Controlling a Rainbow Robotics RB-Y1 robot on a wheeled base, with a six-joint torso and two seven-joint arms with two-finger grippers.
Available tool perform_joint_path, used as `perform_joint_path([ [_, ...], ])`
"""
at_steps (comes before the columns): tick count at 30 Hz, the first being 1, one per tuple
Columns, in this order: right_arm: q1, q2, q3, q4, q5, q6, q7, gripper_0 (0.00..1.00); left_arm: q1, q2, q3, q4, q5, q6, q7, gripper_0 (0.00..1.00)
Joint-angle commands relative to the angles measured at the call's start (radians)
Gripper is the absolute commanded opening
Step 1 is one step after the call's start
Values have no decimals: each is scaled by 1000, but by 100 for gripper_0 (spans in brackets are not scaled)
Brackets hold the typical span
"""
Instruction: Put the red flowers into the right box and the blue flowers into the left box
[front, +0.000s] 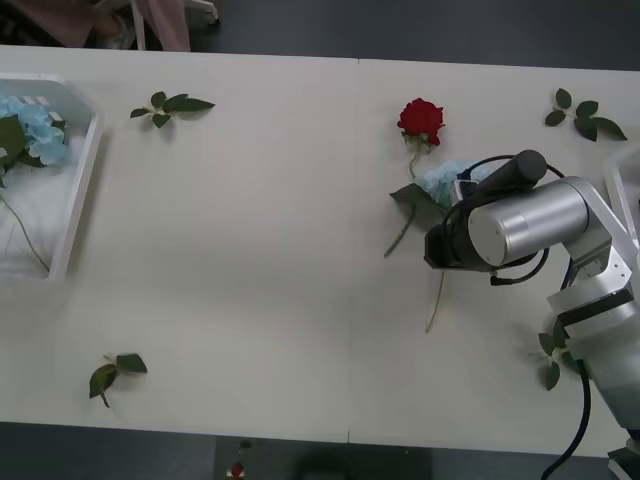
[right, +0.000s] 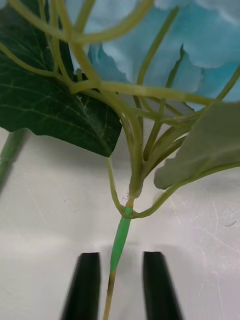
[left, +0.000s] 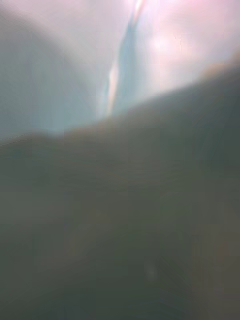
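Right gripper (right: 119, 285) straddles the blue flower's stem (right: 120, 242), fingers spread; closing off-centre could let the thin stem slip.

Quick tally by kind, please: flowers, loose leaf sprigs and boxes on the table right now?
Red flowers: 1
Blue flowers: 2, one in the left box, one under the right end effector
Leaf sprigs: 4
Boxes: 2, left box, right box
Total: 9

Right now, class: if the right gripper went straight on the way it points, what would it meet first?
The blue flower's stem, already between the open jaws of the right gripper; beyond that, probably the table.
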Motion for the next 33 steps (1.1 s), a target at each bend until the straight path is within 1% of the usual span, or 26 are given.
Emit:
perform_joint_path([
  [1,-18,7,-2,-16,9,-7,-41,0,-20,21,8,61,-35,-83,-57,1],
  [5,-18,2,-3,-36,10,-21,-38,0,-20,21,8,113,-50,-144,-69,4],
  [8,-16,-16,-3,-99,-2,-21,-24,0,-20,21,8,127,-60,-163,-77,6],
  [9,-16,-24,-5,-119,-19,-20,-21,0,-19,21,7,129,-63,-166,-79,11],
  [10,-18,-37,-3,-150,-48,-23,-16,0,-20,21,0,129,-69,-172,-79,23],
  [11,-16,-44,-5,-164,-62,-23,-13,0,-19,21,-3,129,-70,-176,-80,29],
  [12,-16,-56,-5,-199,-90,-23,-7,0,-19,21,-9,127,-74,-184,-82,41],
  [14,-18,-82,-8,-257,-148,-23,5,0,-19,21,-7,129,-74,-192,-83,54],
  [15,-18,-91,-14,-286,-182,-23,27,0,-19,21,-7,127,-70,-192,-85,58],
  [17,-18,-94,-20,-302,-198,-23,37,0,-20,21,-7,129,-69,-193,-86,60],
  [19,-18,-97,-75,-349,-313,-20,137,0,-19,21,-7,129,-57,-196,-89,64],
  [22,-18,-90,-137,-369,-430,-20,243,0,-19,21,-7,129,-41,-196,-94,65],
  [26,-18,-74,-224,-372,-674,-21,412,0,-19,21,0,127,28,-195,-103,68],
  [28,-19,-73,-233,-372,-705,-20,432,0,-19,21,5,127,42,-195,-105,69],
  [29,-24,-65,-264,-372,-810,-21,516,0,-19,21,33,116,118,-175,-109,76],
  [30,-27,-54,-275,-371,-844,-21,544,0,-20,21,42,107,144,-163,-109,82],
  [32,-27,-18,-305,-371,-922,-23,599,0,-20,21,50,72,210,-140,-105,100],
  [33,-27,-5,-315,-371,-947,-23,613,0,-19,21,50,60,230,-133,-102,100],
])
